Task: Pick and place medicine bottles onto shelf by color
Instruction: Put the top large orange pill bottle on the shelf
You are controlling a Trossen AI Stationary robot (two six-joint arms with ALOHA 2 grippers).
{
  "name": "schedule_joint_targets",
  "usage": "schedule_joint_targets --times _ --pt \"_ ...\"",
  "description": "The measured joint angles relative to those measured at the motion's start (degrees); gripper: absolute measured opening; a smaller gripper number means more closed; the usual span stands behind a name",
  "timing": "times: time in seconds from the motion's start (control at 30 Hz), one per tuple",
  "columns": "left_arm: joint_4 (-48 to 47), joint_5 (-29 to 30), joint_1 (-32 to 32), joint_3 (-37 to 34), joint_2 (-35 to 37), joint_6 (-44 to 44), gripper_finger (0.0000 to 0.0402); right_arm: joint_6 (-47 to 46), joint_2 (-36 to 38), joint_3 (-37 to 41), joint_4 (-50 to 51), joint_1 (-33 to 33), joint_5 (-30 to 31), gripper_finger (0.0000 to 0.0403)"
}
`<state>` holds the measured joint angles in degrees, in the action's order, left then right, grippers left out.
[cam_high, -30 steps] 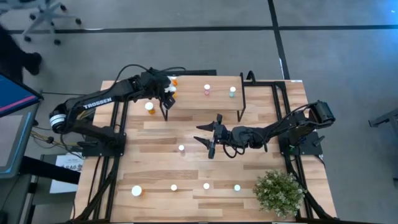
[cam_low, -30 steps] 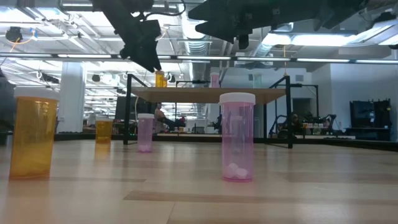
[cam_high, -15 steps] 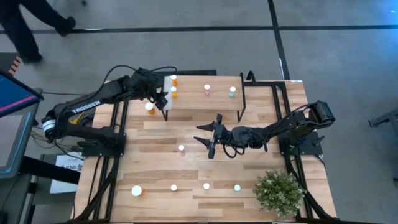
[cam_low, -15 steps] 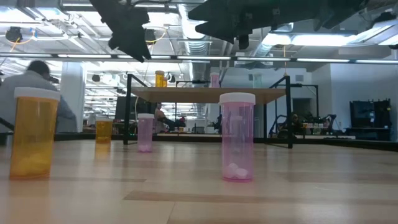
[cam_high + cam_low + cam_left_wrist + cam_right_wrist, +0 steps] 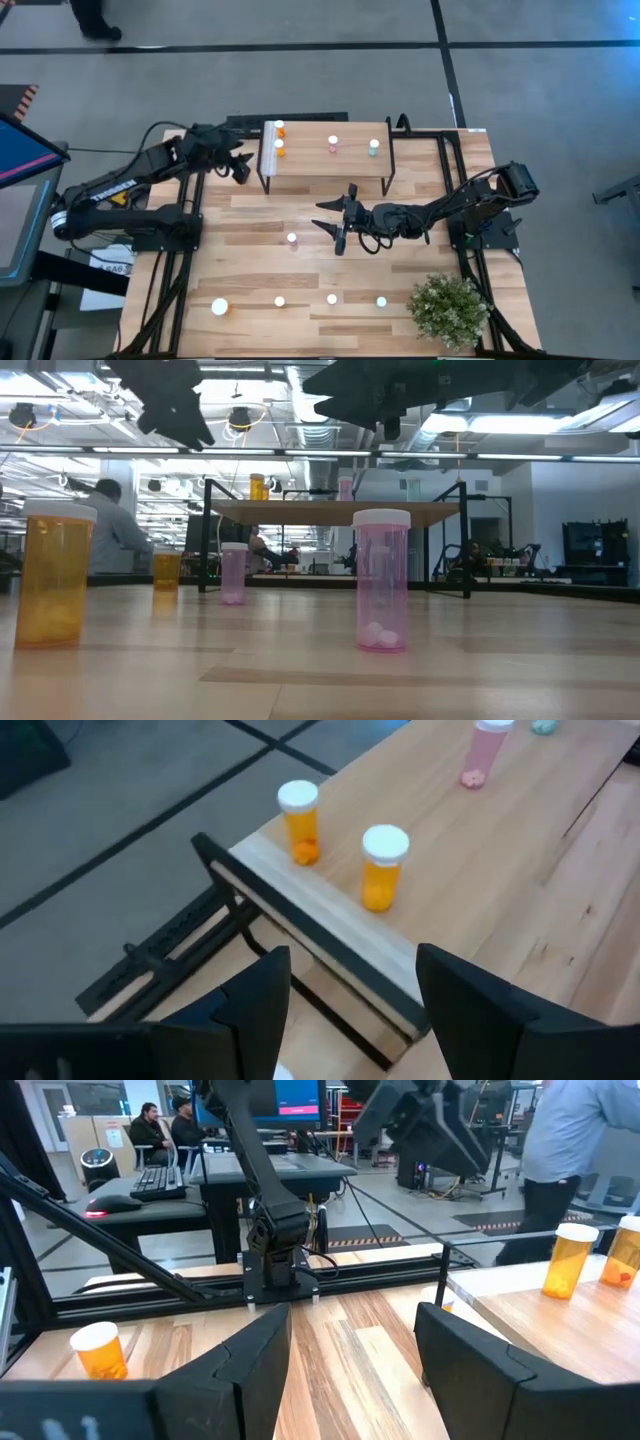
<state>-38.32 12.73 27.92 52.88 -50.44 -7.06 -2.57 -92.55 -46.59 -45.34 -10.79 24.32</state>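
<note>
With two orange bottles on the shelf, you're between picks: left gripper (jaws spread, empty) hangs beside it; right gripper also gapes; fetch another bottle

Left arm is stretched out with its left gripper up off the table, fingers spread with nothing between them. Right arm reaches in low toward the middle, right gripper also hanging above the surface, both fingers apart, gap between them empty.
</note>
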Motion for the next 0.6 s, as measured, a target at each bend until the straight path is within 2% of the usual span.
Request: schedule_joint_targets --times 0.17,0.33,0.6 --pt "-0.31 0.41 0.00 -3.54 3.86 -0.90 0.0206 0.04 0.00 0.00 -0.17 0.15 0.00 0.0235" --pt "-0.96 6.01 0.02 -7.09 6.53 -3.30 0.0206 0.04 0.00 0.00 -0.11 0.42 -0.02 0.0235" --pt "-1.76 11.90 0.03 -14.01 7.87 -7.00 0.0207 0.04 0.00 0.00 -0.09 0.24 -0.02 0.0235"
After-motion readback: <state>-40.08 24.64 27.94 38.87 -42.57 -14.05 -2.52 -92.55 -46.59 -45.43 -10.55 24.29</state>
